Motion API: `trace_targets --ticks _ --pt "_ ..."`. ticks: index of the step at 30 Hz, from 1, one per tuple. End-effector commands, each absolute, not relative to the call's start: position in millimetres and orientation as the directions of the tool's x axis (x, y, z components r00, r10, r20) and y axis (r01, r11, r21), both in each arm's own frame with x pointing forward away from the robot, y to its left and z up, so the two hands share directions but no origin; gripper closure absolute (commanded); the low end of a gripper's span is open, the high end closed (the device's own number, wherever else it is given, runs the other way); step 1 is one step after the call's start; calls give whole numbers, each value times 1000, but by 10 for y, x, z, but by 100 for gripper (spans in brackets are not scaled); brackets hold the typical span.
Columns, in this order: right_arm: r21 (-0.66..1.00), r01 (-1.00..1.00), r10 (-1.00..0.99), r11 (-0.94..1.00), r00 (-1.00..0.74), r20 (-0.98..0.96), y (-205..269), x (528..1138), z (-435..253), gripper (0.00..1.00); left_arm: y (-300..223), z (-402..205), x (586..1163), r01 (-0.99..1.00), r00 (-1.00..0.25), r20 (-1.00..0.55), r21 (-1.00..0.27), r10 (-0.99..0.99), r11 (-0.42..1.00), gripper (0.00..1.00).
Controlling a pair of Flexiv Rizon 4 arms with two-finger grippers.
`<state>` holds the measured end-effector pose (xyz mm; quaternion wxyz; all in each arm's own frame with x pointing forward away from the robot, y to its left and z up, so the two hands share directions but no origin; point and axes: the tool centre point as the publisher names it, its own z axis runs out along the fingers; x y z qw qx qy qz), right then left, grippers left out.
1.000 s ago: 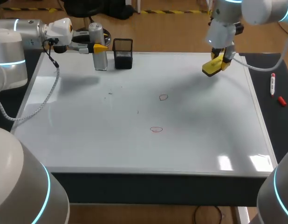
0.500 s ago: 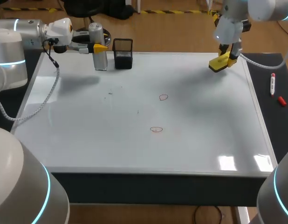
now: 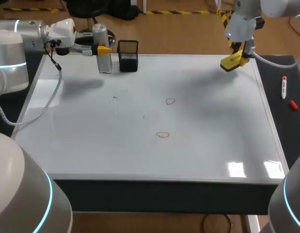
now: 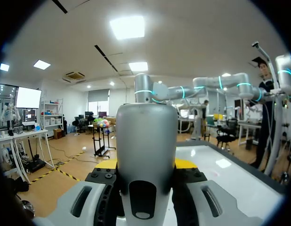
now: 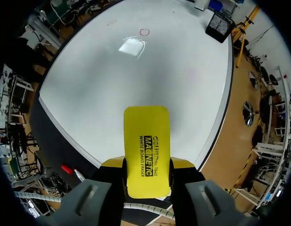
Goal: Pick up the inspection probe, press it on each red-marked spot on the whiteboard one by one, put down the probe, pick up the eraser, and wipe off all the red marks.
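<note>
Gripped the grey inspection probe [image 4: 146, 141] upright in the left gripper [image 3: 102, 49], yellow-tipped fingers clenched on it from both sides, at the far left edge of the whiteboard [image 3: 91, 145] and just left of a black mesh pen holder [image 3: 127, 57]. Could not tell whether the probe's base touched the board. Held the yellow eraser [image 3: 231, 63] in the right gripper [image 5: 146, 165], jaws grasping its two long sides, above the board's far right corner and clear of the surface. Showed two red marks unwiped near the middle of the board: a small loop [image 3: 170, 101] on the far side and a flatter oval [image 3: 162, 134] nearer and slightly to its left, both well apart from probe and eraser. Showed faint grey specks [image 3: 114, 97] left of the loop. Also pictured on the dark table right of the board: a red-and-white marker [image 3: 284, 88] and, just nearer, a small red cap [image 3: 292, 104]
</note>
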<state>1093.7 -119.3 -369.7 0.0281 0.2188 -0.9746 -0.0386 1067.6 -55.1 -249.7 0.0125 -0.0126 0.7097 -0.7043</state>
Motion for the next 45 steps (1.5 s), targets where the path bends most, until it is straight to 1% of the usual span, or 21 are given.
trace_targets --ticks 1,24,27,33,45 --pt "84 -426 -430 901 -902 39 -1194 10931 -3678 100 -555 -2483 10669 1 -999 -1 -1000 -37 8 100" --pt "84 -426 -430 901 -902 39 -1194 10931 -3678 100 -555 -2483 10669 1 -999 -1 -1000 -37 8 100" --pt "84 -426 -430 901 -902 39 -1194 10931 -3678 100 -578 -2489 10608 9 -1000 -8 -1000 -30 -11 100" --pt "84 -426 -430 901 -902 39 -1194 10931 -3678 100 -813 -2456 10411 -1 -999 1 -1000 38 5 100" --pt "84 -426 -430 901 -902 39 -1194 10931 -3678 100 -1351 -2299 10023 29 -988 -35 -999 154 -38 100"
